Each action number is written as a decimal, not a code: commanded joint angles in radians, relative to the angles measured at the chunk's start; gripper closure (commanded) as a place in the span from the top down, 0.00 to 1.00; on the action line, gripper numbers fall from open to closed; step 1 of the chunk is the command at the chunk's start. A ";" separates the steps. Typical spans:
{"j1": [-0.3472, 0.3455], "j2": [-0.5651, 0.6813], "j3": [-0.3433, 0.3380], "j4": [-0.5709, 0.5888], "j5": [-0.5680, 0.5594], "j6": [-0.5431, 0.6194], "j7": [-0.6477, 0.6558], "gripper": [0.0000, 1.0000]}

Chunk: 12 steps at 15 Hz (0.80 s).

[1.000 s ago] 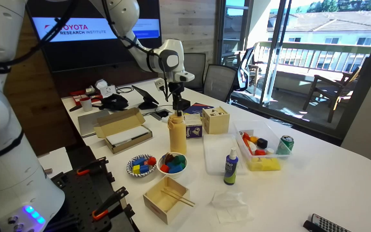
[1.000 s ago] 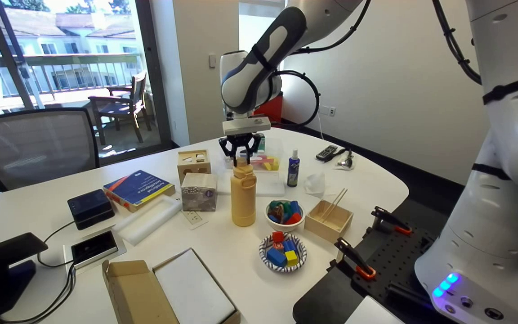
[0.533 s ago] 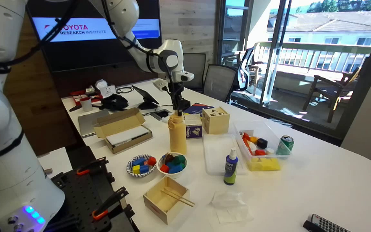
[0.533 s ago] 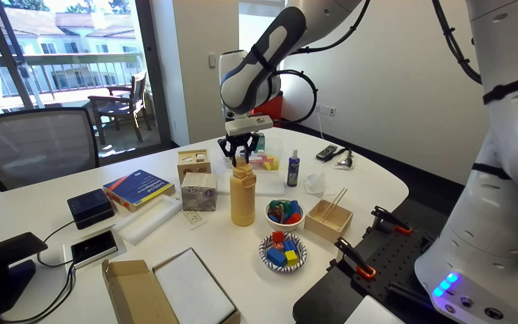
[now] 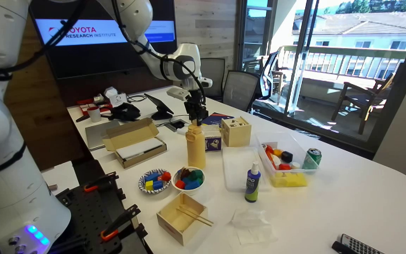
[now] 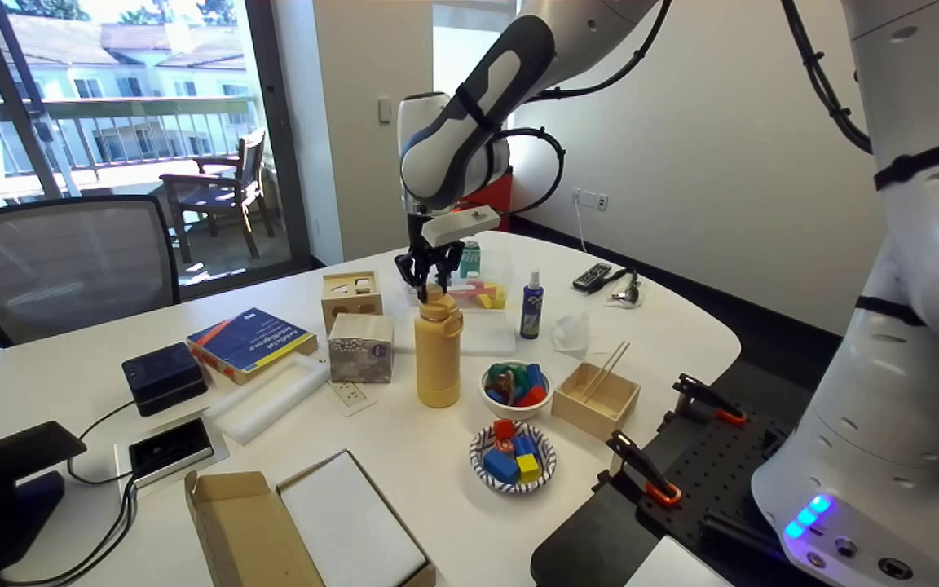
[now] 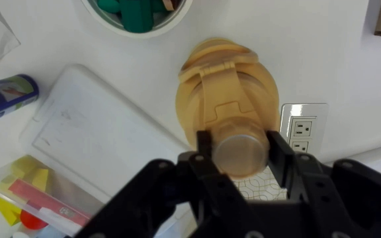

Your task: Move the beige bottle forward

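The beige bottle point(image 5: 196, 151) stands upright on the white table, and it also shows in an exterior view point(image 6: 438, 359). In the wrist view the bottle point(image 7: 227, 89) is seen from above, with its loop handle pointing toward the top of the picture. My gripper point(image 7: 238, 137) has one black finger on each side of the bottle's pale round cap, with the fingers closed against it. In both exterior views the gripper point(image 5: 196, 121) comes down from above onto the cap, and the fingertips point(image 6: 434, 285) are at cap height. The wrist is turned at an angle.
A tissue box point(image 6: 361, 350) stands close beside the bottle, with a wooden shape box point(image 5: 236, 132) behind it. A white bowl point(image 6: 518, 413) of blocks is near the bottle's base. A flat whitish lid point(image 5: 241, 169) and a spray bottle point(image 5: 252, 185) lie farther along.
The wrist has turned about its vertical axis. The bottle has turned a little and shifted slightly with the gripper, away from the arm's base side. Nothing else has moved.
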 commanded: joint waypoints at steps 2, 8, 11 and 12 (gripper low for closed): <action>-0.046 0.007 0.051 -0.009 0.026 0.047 -0.177 0.20; -0.117 0.018 0.120 0.008 0.047 0.029 -0.432 0.20; -0.148 0.030 0.155 0.027 0.048 -0.003 -0.569 0.20; -0.159 0.033 0.167 0.030 0.049 -0.010 -0.619 0.20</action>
